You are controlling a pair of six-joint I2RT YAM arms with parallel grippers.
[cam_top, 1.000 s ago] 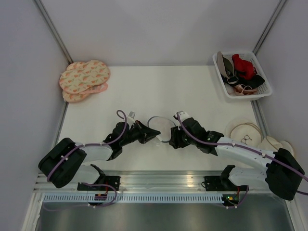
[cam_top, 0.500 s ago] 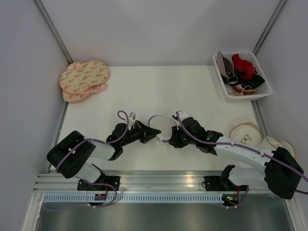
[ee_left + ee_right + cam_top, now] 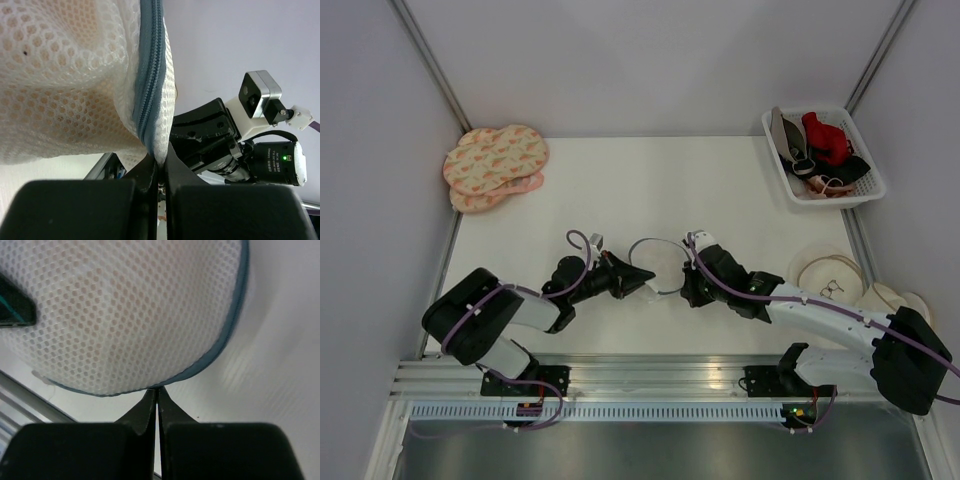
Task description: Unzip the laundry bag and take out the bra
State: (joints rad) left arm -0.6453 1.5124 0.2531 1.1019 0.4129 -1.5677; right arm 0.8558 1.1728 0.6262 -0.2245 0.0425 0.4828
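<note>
The laundry bag (image 3: 656, 258), a round white mesh pouch with a dark grey zipped rim, lies between my two grippers near the table's front. My left gripper (image 3: 644, 282) is shut on its zipped rim (image 3: 150, 85), with mesh pinched between the jaws (image 3: 159, 159). My right gripper (image 3: 680, 288) is shut, its tips (image 3: 157, 390) touching the grey rim (image 3: 227, 330) from below; I cannot see anything pinched between them. The peach bra (image 3: 125, 325) shows faintly through the mesh (image 3: 60, 115), inside the bag.
Pink orange-patterned pouches (image 3: 495, 165) lie at the back left. A white basket (image 3: 865, 190) at the back right holds red and black garments. Cream round pouches (image 3: 830, 275) lie at the right edge. The right arm's camera (image 3: 260, 95) is close behind the bag.
My right gripper has closed from open to shut at the bag's rim. The left gripper kept its grip, and the bag shifted slightly.
</note>
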